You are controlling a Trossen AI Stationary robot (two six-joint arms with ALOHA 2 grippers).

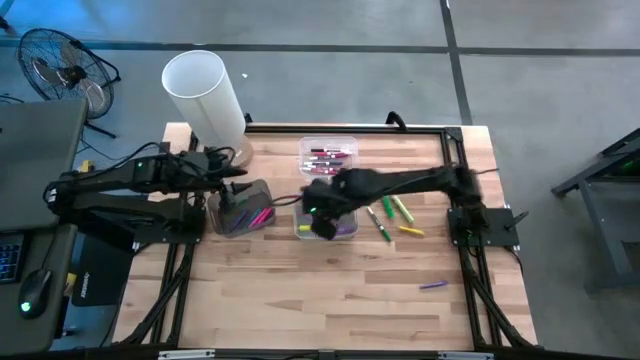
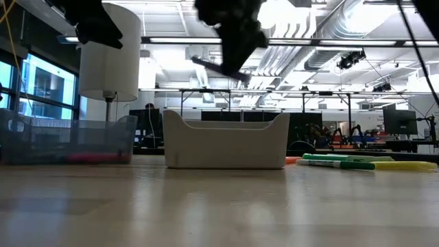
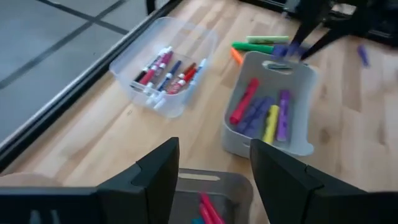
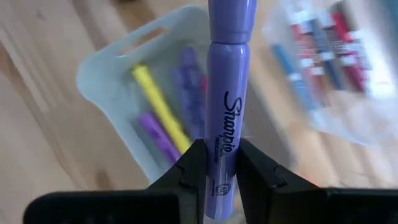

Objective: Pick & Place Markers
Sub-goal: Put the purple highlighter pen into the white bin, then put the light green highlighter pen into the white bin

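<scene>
My right gripper [image 1: 322,222] hangs over the white bin [image 1: 335,228], shut on a purple marker [image 4: 225,93]. The bin [image 3: 270,115] holds pink, purple and yellow markers. My left gripper [image 3: 214,155] stands open above the grey bin [image 1: 240,215], nothing between its fingers; pink markers [image 3: 208,208] lie in that bin. A clear bin [image 1: 328,155] with red and blue markers sits at the far middle. Green and yellow markers [image 1: 395,218] lie on the table right of the white bin. One purple marker [image 1: 432,285] lies nearer the front. My right gripper pinches the purple marker's barrel near its one end [image 4: 217,163] between its two fingers. The fingers [image 4: 189,165] come from above, slanting down. The marker runs on along them and sticks out past their tips. It is lifted clear, above the white bin.
A tall white cylinder [image 1: 205,90] stands at the table's far left corner. A black frame [image 1: 350,128] runs along the table's far edge and sides. Bare wood [image 1: 320,300] spreads across the near half of the table.
</scene>
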